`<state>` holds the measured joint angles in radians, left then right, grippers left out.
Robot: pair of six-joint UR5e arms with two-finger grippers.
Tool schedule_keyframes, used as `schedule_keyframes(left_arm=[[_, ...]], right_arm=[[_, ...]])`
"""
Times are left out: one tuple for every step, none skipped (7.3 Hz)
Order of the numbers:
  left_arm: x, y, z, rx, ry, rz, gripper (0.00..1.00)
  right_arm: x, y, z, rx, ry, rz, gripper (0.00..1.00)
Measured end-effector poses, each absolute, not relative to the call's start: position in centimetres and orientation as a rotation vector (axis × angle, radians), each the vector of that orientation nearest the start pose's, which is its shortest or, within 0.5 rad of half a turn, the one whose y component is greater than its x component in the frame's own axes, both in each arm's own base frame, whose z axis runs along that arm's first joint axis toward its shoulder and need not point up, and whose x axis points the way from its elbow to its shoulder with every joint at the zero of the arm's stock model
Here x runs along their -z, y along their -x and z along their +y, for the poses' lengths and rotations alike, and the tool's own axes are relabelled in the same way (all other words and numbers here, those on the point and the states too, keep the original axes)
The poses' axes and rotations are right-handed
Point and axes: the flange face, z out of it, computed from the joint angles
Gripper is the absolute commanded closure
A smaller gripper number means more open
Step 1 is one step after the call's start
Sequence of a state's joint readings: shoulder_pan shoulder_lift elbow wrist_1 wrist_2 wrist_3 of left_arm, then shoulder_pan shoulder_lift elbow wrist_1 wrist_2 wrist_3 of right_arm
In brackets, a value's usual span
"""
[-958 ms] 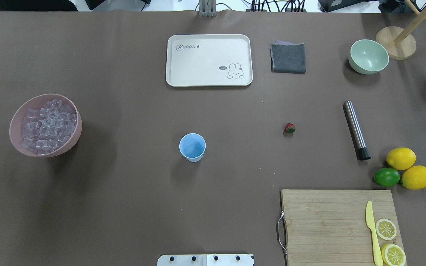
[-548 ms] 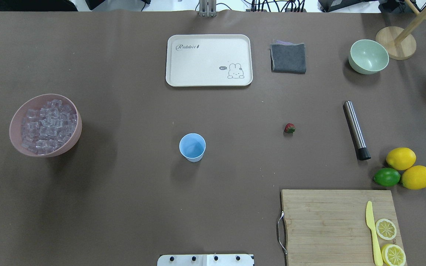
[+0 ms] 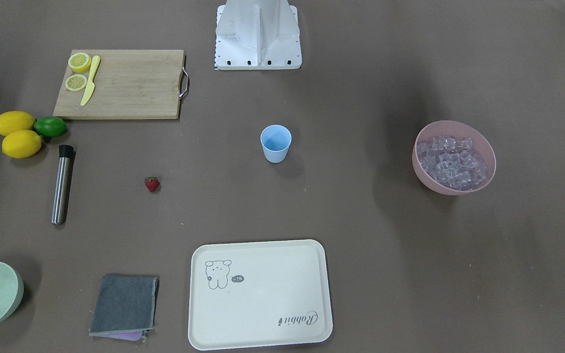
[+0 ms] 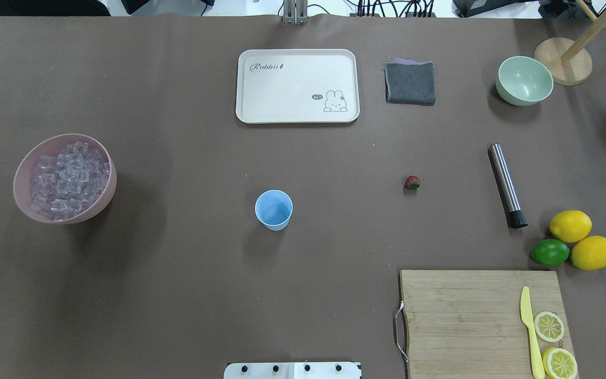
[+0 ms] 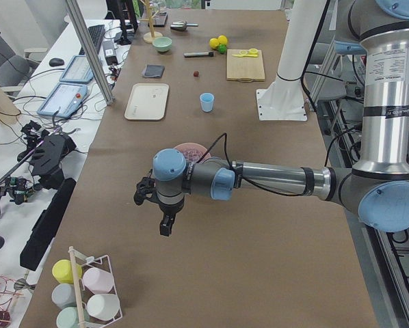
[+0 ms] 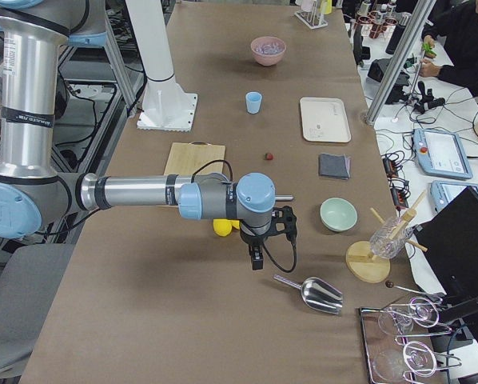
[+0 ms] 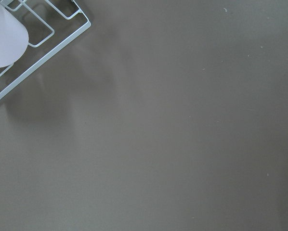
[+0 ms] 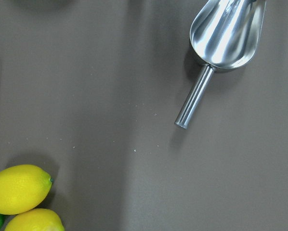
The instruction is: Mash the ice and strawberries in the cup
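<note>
Centrally, 1 cup, light blue, upright on the table, nothing visible inside. Strawberry: 1, red with green cap, lying on the bare table to the cup's right in the overhead view, well apart from it, between cup and muddler. Ice: many clear cubes heaped in 1 pink bowl, far to the cup's left. Muddler: 1 steel cylinder with black end, lying flat. Near it, 2 lemons and 1 lime, touching in a cluster. Board: 1, wooden, carrying 1 yellow knife and 2 lemon halves just beside the blade. At the far edge: 1 cream tray, 1 grey cloth, 1 green bowl. Left gripper: pointing down over bare table past the pink bowl, near a wire rack of cups; whether its fingers are open or closed cannot be told. Right gripper: pointing down above the table between the lemons and 1 steel scoop; its finger state likewise cannot be told. Neither gripper is near cup, strawberry or ice.
</note>
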<state>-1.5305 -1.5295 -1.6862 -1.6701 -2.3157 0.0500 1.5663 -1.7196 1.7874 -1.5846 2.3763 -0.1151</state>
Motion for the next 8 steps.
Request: schedule_keyframes(left_arm=[[-61.28,4.59,-48.67,-0.153,-0.169,0.743,0.03],[-61.23,4.57,-48.67,-0.156,-0.171,0.743,0.03],[-61.18,4.56,-48.65,-0.158,-0.173,0.744,0.03],[-61.12,4.53,-48.64,-0.161,-0.176,0.744,0.03],[-60.92,4.51,-48.64,-0.164,-0.179,0.744,0.03],[-60.75,4.51,-48.55,-0.165,-0.181,0.743,0.03],[-60.89,4.51,-48.31,-0.165,-0.177,0.743,0.03],[-61.15,4.33,-48.05,-0.167,-0.17,0.743,0.03]], right_arm=[[-61.93,-5.9,-43.15,0.135,-0.096,-0.809,0.0],[-61.91,-5.88,-43.13,0.135,-0.096,-0.812,0.0],[-61.9,-5.87,-43.12,0.135,-0.096,-0.813,0.0],[-61.89,-5.87,-43.12,0.135,-0.096,-0.814,0.0],[-61.89,-5.86,-43.11,0.134,-0.096,-0.815,0.0],[-61.89,-5.86,-43.11,0.134,-0.095,-0.815,0.0],[-61.88,-5.86,-43.11,0.134,-0.096,-0.816,0.0],[-61.88,-5.86,-43.12,0.134,-0.096,-0.816,0.0]])
